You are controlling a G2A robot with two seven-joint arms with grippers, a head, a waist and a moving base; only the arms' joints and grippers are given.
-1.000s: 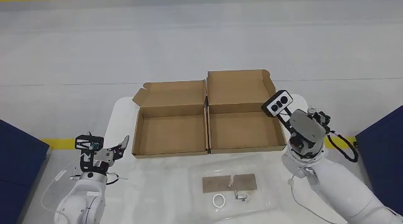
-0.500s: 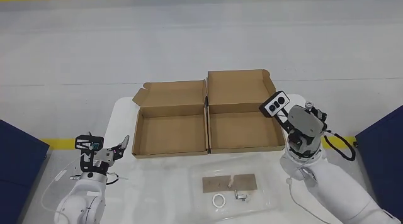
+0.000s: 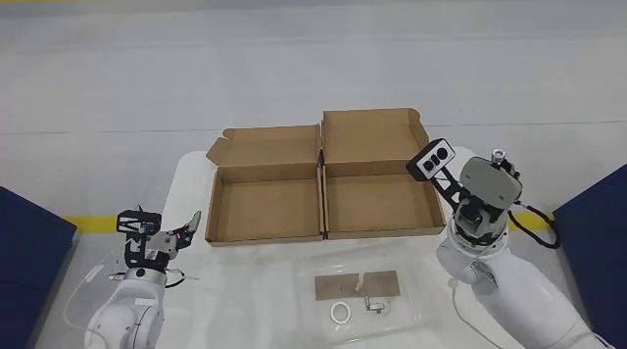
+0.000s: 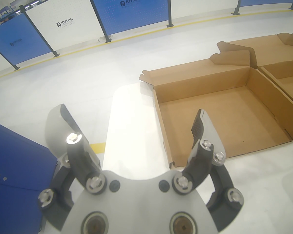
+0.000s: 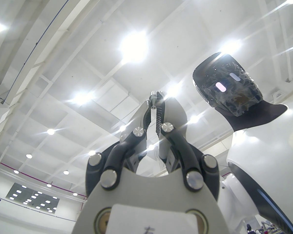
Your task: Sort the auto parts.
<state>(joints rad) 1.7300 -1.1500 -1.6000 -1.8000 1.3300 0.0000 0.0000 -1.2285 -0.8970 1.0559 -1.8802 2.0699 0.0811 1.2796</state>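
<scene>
Turned ceilingward beside the right box [image 3: 380, 202], right claw [image 5: 154, 104] pinches a small threaded part [image 5: 153, 97] at its tips, likely steadying it before boxing; left claw [image 4: 132, 113] hangs spread by the left box [image 4: 224, 113]; other parts lie in the clear tray [image 3: 421, 322].

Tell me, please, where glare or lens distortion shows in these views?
Right wrist view: ceiling lamps flare into starbursts around the right gripper and its small metal part. Left wrist view: the wide lens bends the floor line; a glare patch lies on the table beyond the open left gripper. Top view: even light, table washed out.
</scene>
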